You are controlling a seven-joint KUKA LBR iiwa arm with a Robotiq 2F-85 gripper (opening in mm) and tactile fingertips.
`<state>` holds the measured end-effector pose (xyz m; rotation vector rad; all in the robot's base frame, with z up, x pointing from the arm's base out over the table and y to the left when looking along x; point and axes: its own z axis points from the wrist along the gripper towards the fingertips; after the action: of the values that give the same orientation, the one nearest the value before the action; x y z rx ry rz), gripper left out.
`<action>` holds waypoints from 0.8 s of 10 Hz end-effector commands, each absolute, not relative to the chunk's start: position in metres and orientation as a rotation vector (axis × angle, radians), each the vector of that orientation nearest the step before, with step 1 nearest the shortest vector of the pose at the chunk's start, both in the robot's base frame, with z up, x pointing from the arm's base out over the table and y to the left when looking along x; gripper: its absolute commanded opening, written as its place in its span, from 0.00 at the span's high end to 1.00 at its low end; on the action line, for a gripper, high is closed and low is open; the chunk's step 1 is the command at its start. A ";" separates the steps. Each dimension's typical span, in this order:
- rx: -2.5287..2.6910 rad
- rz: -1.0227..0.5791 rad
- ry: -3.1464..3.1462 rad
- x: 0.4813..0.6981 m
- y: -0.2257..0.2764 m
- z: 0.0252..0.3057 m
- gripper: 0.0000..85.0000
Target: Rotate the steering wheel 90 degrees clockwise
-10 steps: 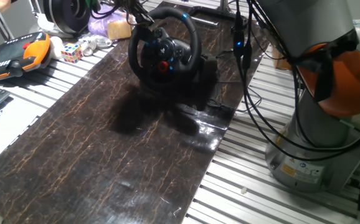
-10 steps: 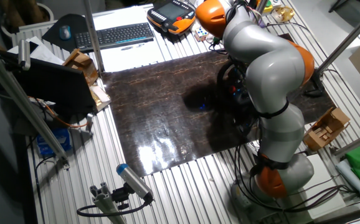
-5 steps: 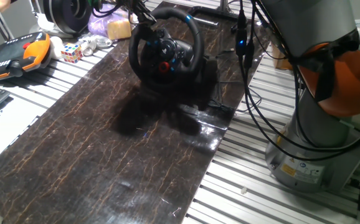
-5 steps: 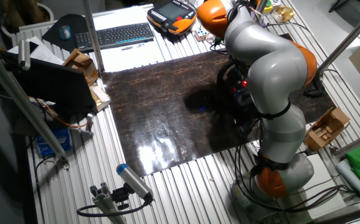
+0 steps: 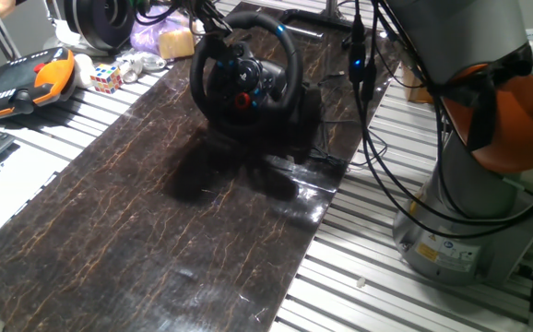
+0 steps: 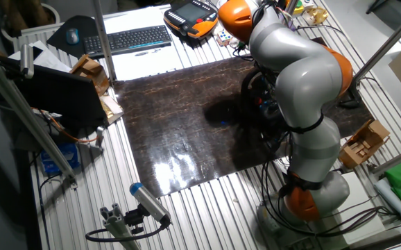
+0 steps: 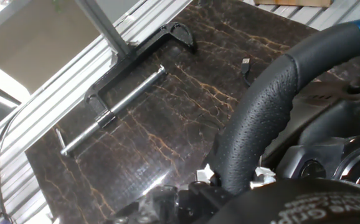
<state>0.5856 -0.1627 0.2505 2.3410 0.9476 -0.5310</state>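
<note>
Standing upright at the far end of the dark desk (image 5: 156,231), steering wheel (image 5: 244,69) with tool (image 7: 230,186) at its rim, grip impossible to tell, fingers hidden; risking slip off the padded rim or snagging cables (image 5: 368,111) mid-turn, with arm (image 6: 297,69) blocking the wheel from the other side.

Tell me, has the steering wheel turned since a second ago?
Yes, slightly. The steering wheel's blue rim stripe has crept rightward along the top, clockwise, while the Rubik's cube stays put.
</note>
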 end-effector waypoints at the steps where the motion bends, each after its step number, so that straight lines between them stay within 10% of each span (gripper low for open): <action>1: 2.342 -0.530 0.942 0.584 -0.162 0.251 0.98; 8: 2.363 -0.544 0.886 0.575 -0.166 0.253 0.98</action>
<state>0.5744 -0.1653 0.2540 2.3628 0.8845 -0.5417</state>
